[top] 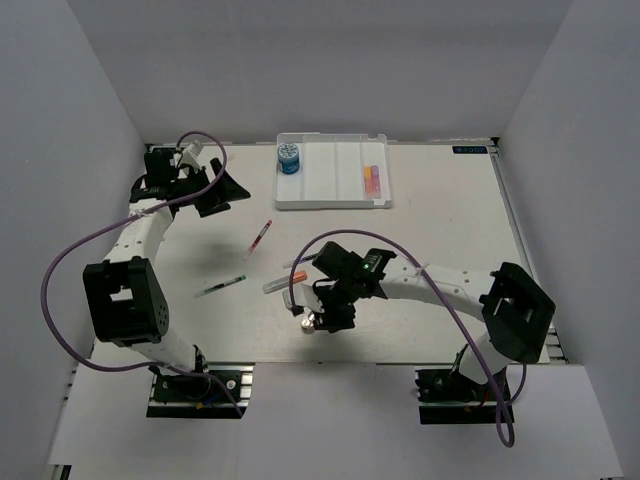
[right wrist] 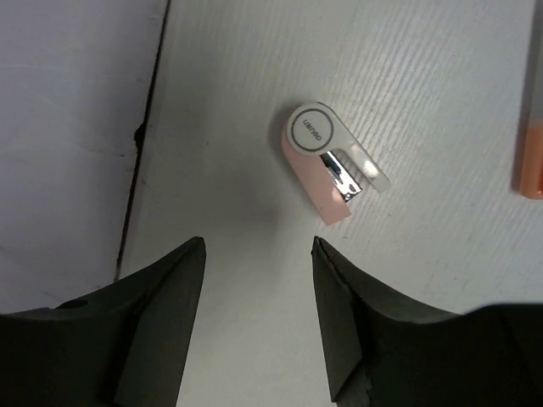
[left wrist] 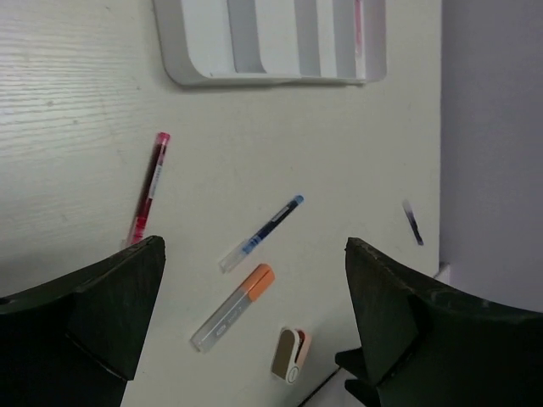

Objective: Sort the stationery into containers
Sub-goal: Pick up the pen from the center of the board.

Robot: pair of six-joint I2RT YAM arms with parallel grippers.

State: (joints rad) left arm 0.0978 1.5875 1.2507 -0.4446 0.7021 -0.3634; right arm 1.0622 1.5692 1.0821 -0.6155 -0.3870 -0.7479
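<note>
Where the right gripper (right wrist: 254,254) hangs low over the table (right wrist: 441,102), its fingers (right wrist: 161,305) are spread and hold nothing. The small pinkish stapler (right wrist: 327,165) lies flat just ahead of the fingertips, touching neither, near the table's front edge. The orange marker (left wrist: 233,305) lies just beside it, apart. The blue pen (left wrist: 263,231) lies beyond that, and the red pen (left wrist: 149,186) lies further left; none of these touch. A dark pen (top: 220,286) lies separately near the left arm's elbow.

The left gripper (left wrist: 253,250) is at the far left, near the tray's left end, with its fingers parted and nothing between them.

The white tray (top: 333,203) sits at the far edge. The blue roll (top: 289,158) is in its leftmost compartment. An orange marker in the tray (top: 368,180) and a pink marker (top: 377,181) lie side by side in a right-hand compartment.
</note>
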